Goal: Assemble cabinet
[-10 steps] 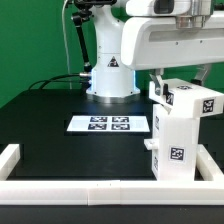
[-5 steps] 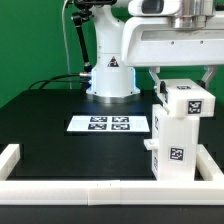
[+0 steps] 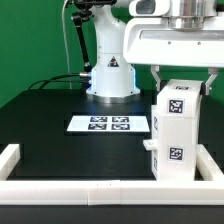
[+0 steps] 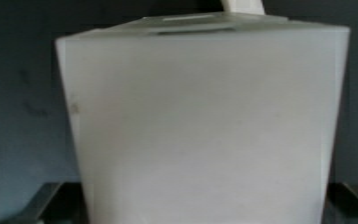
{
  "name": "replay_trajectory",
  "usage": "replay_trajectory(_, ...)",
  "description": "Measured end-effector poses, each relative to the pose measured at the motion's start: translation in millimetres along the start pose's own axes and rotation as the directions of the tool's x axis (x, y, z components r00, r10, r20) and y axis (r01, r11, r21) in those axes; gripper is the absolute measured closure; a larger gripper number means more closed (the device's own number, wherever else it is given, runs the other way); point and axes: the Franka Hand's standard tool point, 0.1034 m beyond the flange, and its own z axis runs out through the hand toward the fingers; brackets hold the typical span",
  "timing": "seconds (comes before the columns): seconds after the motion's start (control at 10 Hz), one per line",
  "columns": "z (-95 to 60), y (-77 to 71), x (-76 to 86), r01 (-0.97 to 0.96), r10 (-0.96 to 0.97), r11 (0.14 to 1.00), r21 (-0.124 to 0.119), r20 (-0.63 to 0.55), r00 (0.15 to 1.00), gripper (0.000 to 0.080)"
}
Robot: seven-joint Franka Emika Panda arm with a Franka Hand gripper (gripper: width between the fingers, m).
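White glossy arm (image 3: 115,45) with rounded conical base (image 3: 110,78) bearing triangular warning sticker, black cables behind.

Fingers (image 3: 160,75) partly behind cabinet (image 3: 178,130)

- The exterior view stood off the arm, low and just outside the white rail (image 3: 80,190) at the table (image 3: 40,125) edge, and faced across the black surface toward the robot base (image 3: 110,75).
- It sat near the cabinet (image 3: 178,135), which filled the exterior view's right; the marker board (image 3: 108,124) lay between the cabinet and the base.
- The wrist view looked at the cabinet (image 4: 194,120) from very close, blurred, filling most of its frame.
- Both views shared the cabinet and some table.
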Motion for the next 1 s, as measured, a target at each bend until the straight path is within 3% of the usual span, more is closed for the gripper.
replay_trajectory(0.3, 0.7, 4.9, 0.8, -0.149, 0.149, 0.989, 0.007, 0.017, 0.989, 0.0239)
replay_trajectory(0.5, -0.6, 8.8, 2.2, -0.149, 0.149, 0.989, 0.016, 0.024, 0.989, 0.0239)
replay_trajectory(0.6, -3.7, 10.6, 3.8, -0.122, 0.122, 0.992, 0.02, 0.02, 0.992, 0.0164)
replay_trajectory(0.7, -7.3, 9.9, 4.6, -0.117, 0.117, 0.993, 0.024, 0.015, 0.993, 0.0037)
replay_trajectory(1.0, -33.5, 9.5, 5.6, -0.071, 0.07, 0.997, 0.044, 0.009, 0.997, 0.0002)
